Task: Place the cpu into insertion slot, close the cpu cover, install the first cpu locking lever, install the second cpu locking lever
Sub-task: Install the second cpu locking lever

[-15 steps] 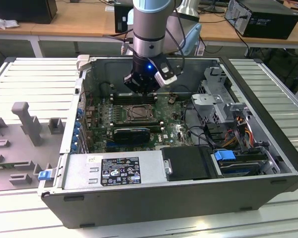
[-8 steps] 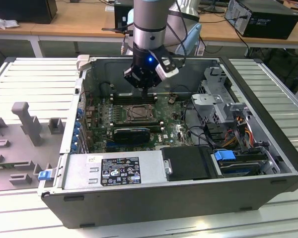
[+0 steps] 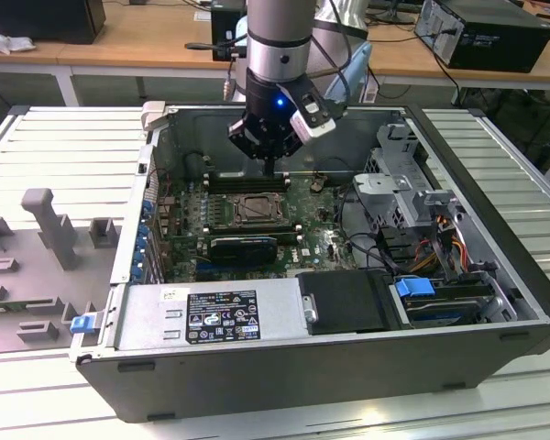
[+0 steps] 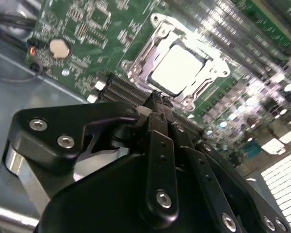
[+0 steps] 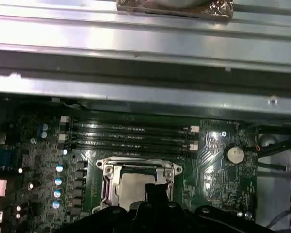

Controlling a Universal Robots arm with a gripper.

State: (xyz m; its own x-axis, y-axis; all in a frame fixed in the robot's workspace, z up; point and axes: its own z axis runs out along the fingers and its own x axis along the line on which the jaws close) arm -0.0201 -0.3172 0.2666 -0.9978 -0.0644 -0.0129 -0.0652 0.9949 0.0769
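The cpu lies flat in the insertion slot on the green board, its silver top showing. The cpu cover is down around it, and the chip shows through the cover's window. In the first wrist view the cpu and the cpu cover lie just past the black fingers. My gripper hangs a little above the slot's edge nearest the memory slots, shut with nothing between its fingers. In the exterior view the gripper points down just behind the slot. I cannot make out how the locking levers stand.
Black memory slots run behind the socket and a coin battery sits beside it. A black ribbed block lies in front of the socket. The power supply, drive cage and case walls hem in the board.
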